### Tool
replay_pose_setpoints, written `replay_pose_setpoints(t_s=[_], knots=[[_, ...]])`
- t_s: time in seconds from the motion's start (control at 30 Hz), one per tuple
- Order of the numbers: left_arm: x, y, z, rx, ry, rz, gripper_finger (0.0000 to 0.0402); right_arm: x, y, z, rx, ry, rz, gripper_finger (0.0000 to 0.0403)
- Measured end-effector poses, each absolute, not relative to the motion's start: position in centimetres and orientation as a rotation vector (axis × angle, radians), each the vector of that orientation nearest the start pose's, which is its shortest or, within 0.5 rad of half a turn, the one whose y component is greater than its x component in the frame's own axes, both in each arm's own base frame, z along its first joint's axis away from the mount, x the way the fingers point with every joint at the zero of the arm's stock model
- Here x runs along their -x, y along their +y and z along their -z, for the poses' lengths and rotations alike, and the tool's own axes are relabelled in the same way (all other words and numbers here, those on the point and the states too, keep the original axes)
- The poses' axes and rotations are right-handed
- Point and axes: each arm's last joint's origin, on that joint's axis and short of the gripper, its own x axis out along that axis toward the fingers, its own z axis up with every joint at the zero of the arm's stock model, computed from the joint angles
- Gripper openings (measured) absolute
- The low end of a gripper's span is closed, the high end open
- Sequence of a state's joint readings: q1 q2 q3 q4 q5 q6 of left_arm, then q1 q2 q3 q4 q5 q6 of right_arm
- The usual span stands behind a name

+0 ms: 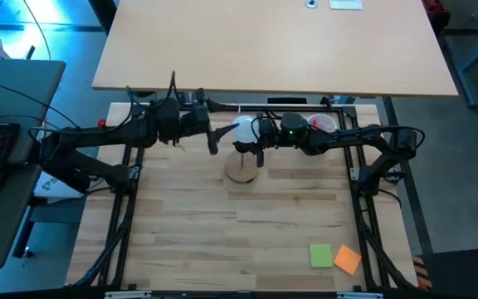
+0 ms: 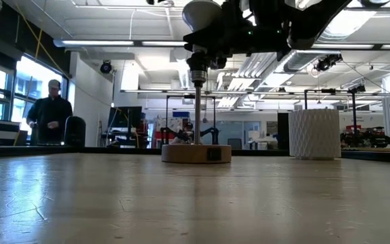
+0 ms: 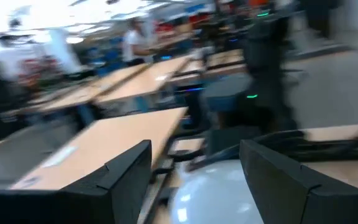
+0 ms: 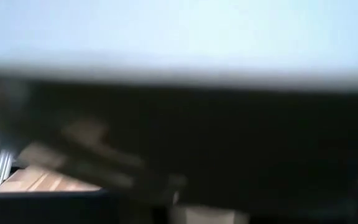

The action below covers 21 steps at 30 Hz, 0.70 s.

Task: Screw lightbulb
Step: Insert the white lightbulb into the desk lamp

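Wooden stand [image 1: 241, 173] sits right below both grippers. Right gripper [image 1: 251, 143] clamps lightbulb [image 1: 244, 129] over socket; keep bulb plumb, twist gently. Left gripper [image 1: 215, 138] just beside it, fingers spread, bulb between them in wrist view.

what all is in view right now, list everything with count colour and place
bulb: 1, white, above the stand, between the two grippers
stand: 1, round wood base with a thin post and dark socket, table middle toward the far edge
cup: 1, white ribbed, far right part of the table; pink items show in it from above
sticky notes: 2, one green, one orange, near right corner of the table
table: 1, light wood planks
people: 2, one in a dark top, one in a white top, in the room beyond the table
left gripper: 1, dark, open beside the bulb
right gripper: 1, dark, at the bulb over the stand
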<state>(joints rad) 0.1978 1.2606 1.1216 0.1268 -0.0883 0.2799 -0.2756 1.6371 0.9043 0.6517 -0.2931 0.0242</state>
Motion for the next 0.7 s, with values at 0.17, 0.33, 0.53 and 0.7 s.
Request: replay_pose_setpoints(t_s=[0.17,0.33,0.53,0.7], knots=[[-29.4,7.3,-36.4,-0.208,0.113,-0.182,0.0241,-34.4,-8.9,-23.9,-0.051,0.084,-0.015,0.0129],[-29.7,8.3,-35.2,-0.181,0.196,-0.188,0.0241,-34.4,-8.9,-23.8,-0.055,0.088,-0.008,0.0138],[-28.9,8.3,-35.4,-0.166,0.235,-0.188,0.0241,-34.4,-9.0,-23.8,-0.053,0.09,-0.008,0.0142],[-28.8,8.3,-35.2,-0.167,0.244,-0.193,0.0241,-34.3,-9.1,-23.4,-0.034,0.113,-0.015,0.0145]])
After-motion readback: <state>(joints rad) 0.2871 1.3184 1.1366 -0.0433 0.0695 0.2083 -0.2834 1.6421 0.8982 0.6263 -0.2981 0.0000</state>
